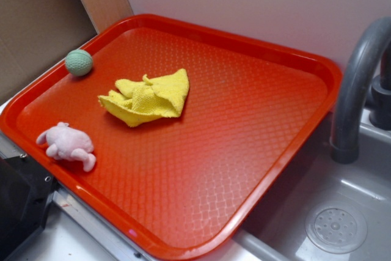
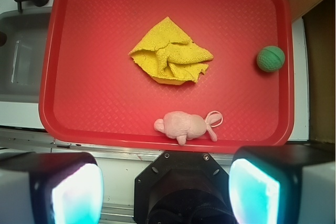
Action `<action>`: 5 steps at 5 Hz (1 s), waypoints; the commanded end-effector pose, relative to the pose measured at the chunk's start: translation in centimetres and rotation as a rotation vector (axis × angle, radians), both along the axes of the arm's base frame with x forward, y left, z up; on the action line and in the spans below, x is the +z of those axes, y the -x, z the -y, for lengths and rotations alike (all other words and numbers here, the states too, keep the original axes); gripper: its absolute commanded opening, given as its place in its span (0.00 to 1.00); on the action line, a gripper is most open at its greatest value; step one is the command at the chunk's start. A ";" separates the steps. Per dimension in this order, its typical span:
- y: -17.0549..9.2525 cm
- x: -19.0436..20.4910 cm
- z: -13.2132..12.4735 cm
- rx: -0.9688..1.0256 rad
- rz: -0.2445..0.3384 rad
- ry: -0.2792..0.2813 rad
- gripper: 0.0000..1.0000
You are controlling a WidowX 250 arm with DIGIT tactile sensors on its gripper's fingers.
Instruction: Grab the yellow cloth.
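The yellow cloth (image 1: 149, 97) lies crumpled on the red tray (image 1: 244, 169), left of its middle. In the wrist view the yellow cloth (image 2: 170, 53) sits near the tray's centre (image 2: 94, 93). My gripper (image 2: 165, 190) is open and empty, its two pads (image 2: 76, 195) wide apart at the bottom of the wrist view, high above the near edge of the tray, well away from the cloth. In the exterior view only a black part of the arm shows at the bottom left.
A pink plush toy (image 1: 67, 143) (image 2: 186, 126) lies by the tray's near rim. A pale green knitted ball (image 1: 79, 62) (image 2: 271, 59) sits at the tray's edge. A grey faucet (image 1: 357, 84) and sink (image 1: 336, 227) stand beside the tray.
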State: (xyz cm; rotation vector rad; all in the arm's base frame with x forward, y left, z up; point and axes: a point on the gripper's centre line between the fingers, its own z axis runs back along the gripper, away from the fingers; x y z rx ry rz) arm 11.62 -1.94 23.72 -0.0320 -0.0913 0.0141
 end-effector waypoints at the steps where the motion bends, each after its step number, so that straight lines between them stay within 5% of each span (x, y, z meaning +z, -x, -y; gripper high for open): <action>1: 0.0 0.0 0.0 0.000 0.000 0.000 1.00; 2: -5.0 -4.5 -0.9 0.062 -0.011 -0.066 1.00; 3: -8.0 -8.4 -1.3 0.109 -0.083 -0.114 1.00; 4: -10.2 -12.5 -1.2 0.119 -0.003 -0.108 1.00; 5: -11.7 -17.1 -1.2 0.054 0.043 -0.025 1.00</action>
